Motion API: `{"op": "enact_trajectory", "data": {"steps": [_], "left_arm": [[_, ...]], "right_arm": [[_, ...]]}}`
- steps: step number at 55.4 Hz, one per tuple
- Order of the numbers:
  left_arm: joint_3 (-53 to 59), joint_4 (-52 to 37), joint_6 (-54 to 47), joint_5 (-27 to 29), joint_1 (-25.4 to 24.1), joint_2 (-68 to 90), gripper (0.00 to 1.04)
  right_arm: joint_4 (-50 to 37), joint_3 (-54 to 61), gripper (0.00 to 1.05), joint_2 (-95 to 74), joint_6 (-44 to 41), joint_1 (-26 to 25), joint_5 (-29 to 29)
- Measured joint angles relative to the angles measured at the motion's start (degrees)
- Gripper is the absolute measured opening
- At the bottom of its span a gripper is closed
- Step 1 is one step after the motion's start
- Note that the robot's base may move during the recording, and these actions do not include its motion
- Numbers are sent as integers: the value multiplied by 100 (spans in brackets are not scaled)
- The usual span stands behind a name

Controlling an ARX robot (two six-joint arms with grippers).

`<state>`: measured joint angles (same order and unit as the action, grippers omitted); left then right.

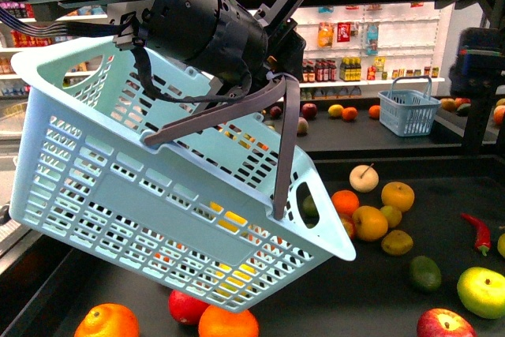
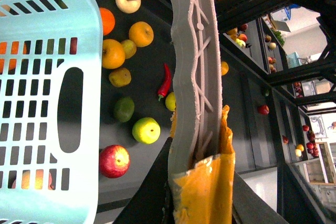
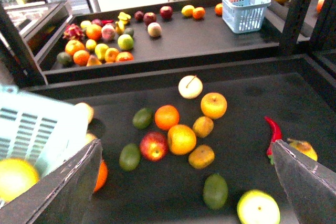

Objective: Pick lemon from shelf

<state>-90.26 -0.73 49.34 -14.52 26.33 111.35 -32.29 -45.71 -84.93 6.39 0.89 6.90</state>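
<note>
No lettering, number or brand can be read in any view. At about one o'clock in the front view, the white-shelved racks of bottles and packets (image 1: 355, 46) carry coloured labels and small strips along the shelf edges, all too small and blurred to read. The large pale blue slotted plastic basket (image 1: 142, 195), the small blue wire-handled basket (image 1: 408, 114) and the black matte produce shelf (image 1: 347, 305) show no legible marking.

The lemon (image 1: 502, 245) is cut by the front view's right edge; the basket handle (image 2: 195, 77) covers half of it in the left wrist view.
</note>
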Motion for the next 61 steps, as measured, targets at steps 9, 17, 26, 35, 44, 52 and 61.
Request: {"op": "enact_trajectory", "data": {"steps": [9, 17, 26, 35, 44, 52, 61], "left_arm": [[0, 0, 4, 17, -2, 0, 12], [0, 0, -2, 28, -2, 0, 12], [0, 0, 2, 15, -2, 0, 12], [0, 0, 2, 15, -2, 0, 12], [0, 0, 0, 20, -2, 0, 12], [0, 0, 13, 44, -9, 0, 12], [0, 0, 7, 15, -9, 0, 12]], "right_arm": [[389, 1467, 97, 1755, -2, 518, 619], [1016, 2197, 97, 3180, 24, 1027, 1427], [1040, 3102, 76, 4688, -393, 1073, 498], [1779, 3851, 49, 6135, -542, 1062, 455], [2721, 4240, 21, 7429, -597, 1021, 391], [3209, 4485, 3, 8408, -625, 205, -579], [3226, 4485, 3, 8456, -623, -52, -675]]}}
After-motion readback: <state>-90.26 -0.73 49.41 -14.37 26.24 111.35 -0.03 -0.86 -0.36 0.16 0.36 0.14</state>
